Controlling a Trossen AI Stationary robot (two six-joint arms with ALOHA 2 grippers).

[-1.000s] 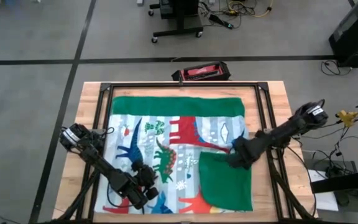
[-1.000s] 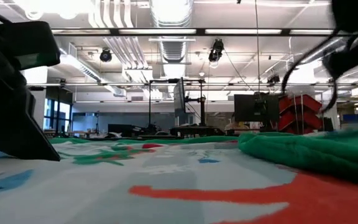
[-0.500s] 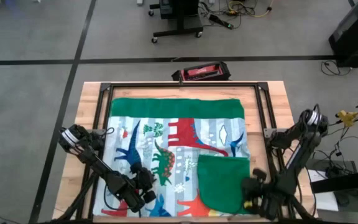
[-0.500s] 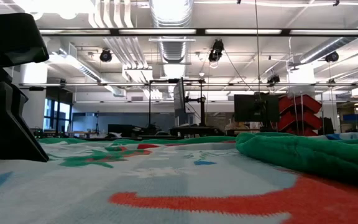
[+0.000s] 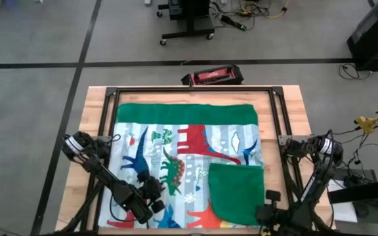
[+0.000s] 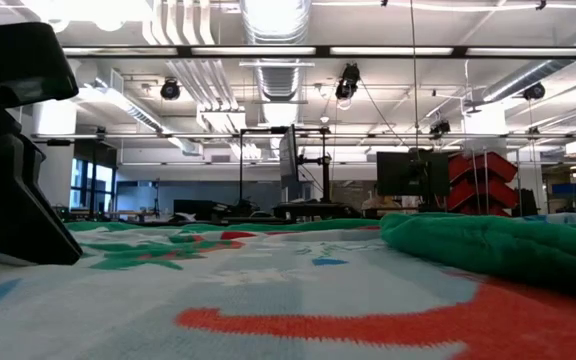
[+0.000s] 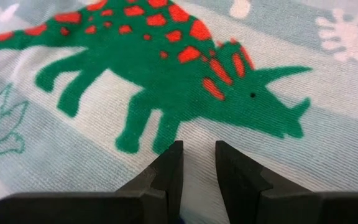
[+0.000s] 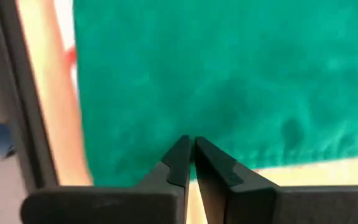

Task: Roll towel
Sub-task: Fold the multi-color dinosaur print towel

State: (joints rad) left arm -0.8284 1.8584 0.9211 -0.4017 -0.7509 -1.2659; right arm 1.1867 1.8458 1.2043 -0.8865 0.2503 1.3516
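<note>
Fingers: right fingers (image 8: 190,155) pressed together, empty, at towel (image 5: 189,144) corner, five o'clock; left narrow; bunching risk from uneven fold.

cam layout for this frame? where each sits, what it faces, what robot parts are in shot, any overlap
High: overhead, straight down; towel on table, both arms.
Low: table-top level, across the towel into the room; dark arm part at left.
Left wrist: above the print; left end effector, slightly open.
Right wrist: at the folded green flap; right end effector, shut.
Shared: high and low both show the flap.
</note>
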